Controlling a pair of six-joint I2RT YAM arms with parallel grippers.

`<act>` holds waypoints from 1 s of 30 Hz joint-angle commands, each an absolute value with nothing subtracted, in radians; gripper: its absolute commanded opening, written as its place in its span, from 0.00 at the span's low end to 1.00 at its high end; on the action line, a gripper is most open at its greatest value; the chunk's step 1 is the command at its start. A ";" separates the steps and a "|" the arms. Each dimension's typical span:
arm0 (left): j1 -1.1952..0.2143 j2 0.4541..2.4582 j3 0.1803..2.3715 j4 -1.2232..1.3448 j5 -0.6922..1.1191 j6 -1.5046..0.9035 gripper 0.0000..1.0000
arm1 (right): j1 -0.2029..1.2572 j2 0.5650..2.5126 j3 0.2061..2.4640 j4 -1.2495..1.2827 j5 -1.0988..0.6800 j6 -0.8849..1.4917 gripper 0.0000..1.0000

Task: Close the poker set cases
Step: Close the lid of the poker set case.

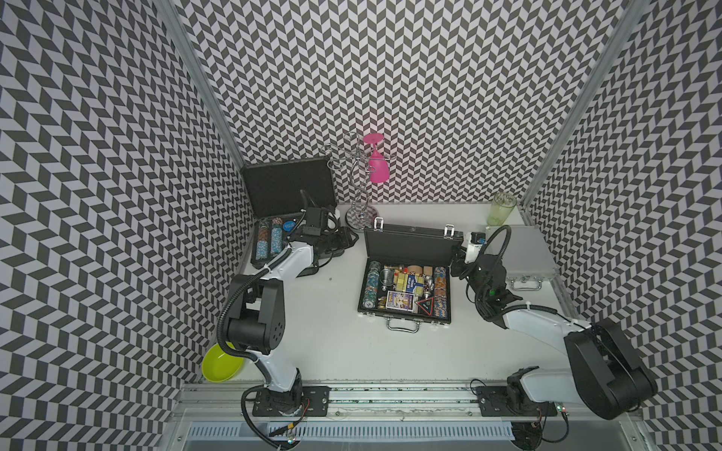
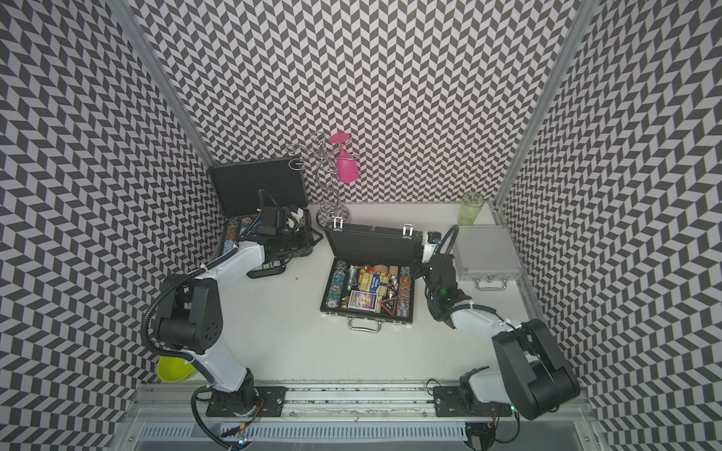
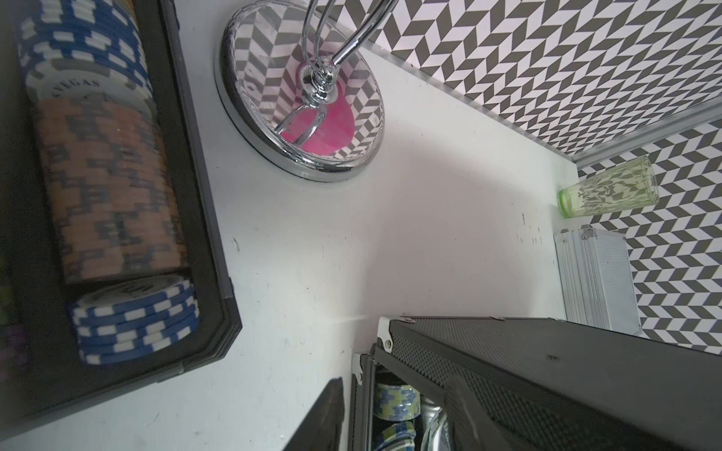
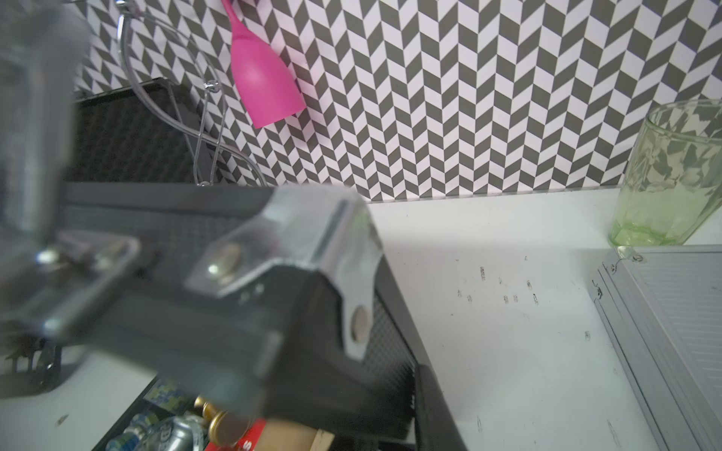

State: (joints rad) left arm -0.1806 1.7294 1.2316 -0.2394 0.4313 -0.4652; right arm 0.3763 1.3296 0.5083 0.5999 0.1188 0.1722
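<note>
The large dark-grey poker case (image 1: 289, 187) stands open at the back left, its lid leaning on the wall and chips (image 3: 109, 187) in its base. The flat black case (image 1: 410, 246) lies mid-table, its lid (image 4: 297, 304) raised part-way over chips and cards. At the right, the small silver case (image 1: 523, 254) is closed. My left gripper (image 1: 347, 239) hovers between the dark-grey and black cases, fingers apart around nothing (image 3: 394, 382). My right gripper (image 1: 457, 267) is at the black lid's right edge. One finger (image 4: 433, 406) lies along the lid's outer side; the other is hidden.
A chrome glass stand (image 1: 363, 187) holding a pink glass (image 1: 378, 168) rises behind the black case. A green tumbler (image 1: 502, 209) stands in the back right corner, just behind the silver case. A yellow-green bowl (image 1: 220, 363) sits at the front left, by the left arm's base.
</note>
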 commanded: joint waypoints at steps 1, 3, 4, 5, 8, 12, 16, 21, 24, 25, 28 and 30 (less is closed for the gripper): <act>-0.172 1.696 1.216 -0.209 0.440 -0.472 0.46 | 0.411 1.272 0.480 0.652 0.123 0.208 0.35; -0.172 1.688 1.205 -0.203 0.442 -0.479 0.46 | 0.427 1.249 0.458 0.632 0.133 0.229 0.40; -0.172 1.682 1.200 -0.200 0.442 -0.480 0.46 | 0.432 1.237 0.448 0.629 0.138 0.238 0.42; -0.172 1.677 1.193 -0.199 0.443 -0.482 0.46 | 0.436 1.223 0.437 0.620 0.144 0.248 0.44; -0.172 1.662 1.178 -0.202 0.443 -0.480 0.46 | 0.439 1.185 0.423 0.563 0.163 0.291 0.47; -0.172 1.641 1.163 -0.211 0.442 -0.478 0.46 | 0.440 1.129 0.429 0.422 0.150 0.403 0.50; -0.173 1.627 1.159 -0.222 0.452 -0.479 0.46 | 0.439 1.115 0.455 0.275 0.115 0.476 0.51; -0.182 1.605 1.148 -0.239 0.459 -0.475 0.46 | 0.439 1.119 0.467 0.158 0.045 0.574 0.52; -0.183 1.594 1.136 -0.240 0.459 -0.474 0.46 | 0.439 1.119 0.442 0.156 -0.007 0.634 0.52; -0.184 1.593 1.135 -0.246 0.458 -0.471 0.46 | 0.438 1.121 0.431 0.162 -0.023 0.654 0.52; -0.183 1.584 1.131 -0.252 0.455 -0.468 0.46 | 0.439 1.130 0.401 0.193 -0.067 0.689 0.52; -0.183 1.579 1.127 -0.254 0.453 -0.466 0.46 | 0.439 1.138 0.390 0.204 -0.093 0.694 0.52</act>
State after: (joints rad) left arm -0.1810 1.6112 1.1351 -0.2424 0.4473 -0.4686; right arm 0.4358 1.1324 0.4084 0.1574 -0.0353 0.6327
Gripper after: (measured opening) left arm 0.456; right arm 0.521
